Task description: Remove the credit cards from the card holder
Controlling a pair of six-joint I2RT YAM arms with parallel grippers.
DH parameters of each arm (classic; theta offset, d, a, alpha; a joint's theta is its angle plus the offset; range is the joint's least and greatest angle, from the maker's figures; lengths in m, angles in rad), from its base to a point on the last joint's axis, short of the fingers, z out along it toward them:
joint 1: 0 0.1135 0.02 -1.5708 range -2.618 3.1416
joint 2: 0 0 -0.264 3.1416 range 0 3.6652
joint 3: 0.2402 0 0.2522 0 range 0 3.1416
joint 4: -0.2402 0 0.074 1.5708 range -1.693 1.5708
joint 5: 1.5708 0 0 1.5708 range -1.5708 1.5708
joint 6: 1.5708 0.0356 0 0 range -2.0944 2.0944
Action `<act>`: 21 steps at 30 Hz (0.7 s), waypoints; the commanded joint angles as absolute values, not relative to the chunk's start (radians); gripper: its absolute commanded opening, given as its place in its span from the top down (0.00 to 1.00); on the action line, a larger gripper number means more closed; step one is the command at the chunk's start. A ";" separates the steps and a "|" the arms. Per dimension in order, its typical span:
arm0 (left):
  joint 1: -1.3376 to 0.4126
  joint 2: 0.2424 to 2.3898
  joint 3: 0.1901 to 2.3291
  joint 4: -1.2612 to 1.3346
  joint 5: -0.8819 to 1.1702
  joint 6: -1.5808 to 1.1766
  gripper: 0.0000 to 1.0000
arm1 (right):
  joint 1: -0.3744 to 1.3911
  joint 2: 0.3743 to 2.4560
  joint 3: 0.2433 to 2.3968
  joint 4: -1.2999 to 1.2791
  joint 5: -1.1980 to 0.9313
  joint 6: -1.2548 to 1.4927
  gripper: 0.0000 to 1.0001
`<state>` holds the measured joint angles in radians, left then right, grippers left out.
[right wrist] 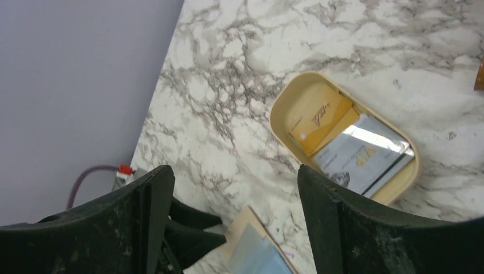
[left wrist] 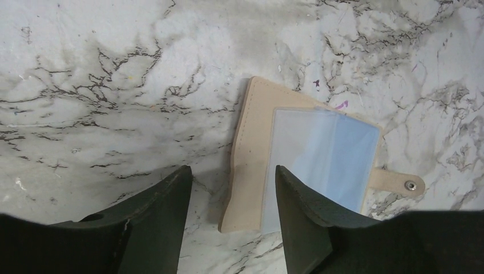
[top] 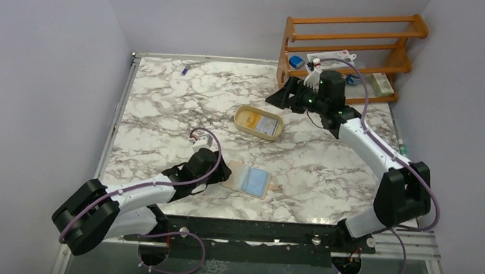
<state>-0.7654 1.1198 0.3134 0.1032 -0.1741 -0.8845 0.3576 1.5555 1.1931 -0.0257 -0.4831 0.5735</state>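
Note:
The beige card holder [top: 253, 181] lies open on the marble table, pale blue inside up, snap tab to the right; it also shows in the left wrist view [left wrist: 297, 162] and the right wrist view [right wrist: 259, 251]. My left gripper [top: 224, 172] is open at its left edge, jaws [left wrist: 231, 188] apart and empty. A yellow-orange card [top: 249, 117] and a bluish-white card [top: 268, 126] lie in the oval tan tray [top: 257, 133]; the right wrist view shows them too, yellow [right wrist: 319, 117] and bluish-white [right wrist: 362, 154]. My right gripper [top: 280, 94] is open and empty, raised beyond the tray.
A wooden rack [top: 349, 51] with small items stands at the back right behind the right arm. A small blue object [top: 184, 69] lies near the table's far edge. Grey walls close in on the left and right sides.

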 commanded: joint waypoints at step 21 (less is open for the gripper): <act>-0.542 0.983 0.756 -0.264 -0.082 -0.447 0.01 | 0.352 0.994 0.734 -0.309 -0.333 0.510 0.15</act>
<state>-0.5976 1.0168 0.6907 -0.2214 -0.1696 -0.5606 0.3576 1.0294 0.7330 -0.2726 -0.4034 0.5175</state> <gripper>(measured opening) 0.986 0.856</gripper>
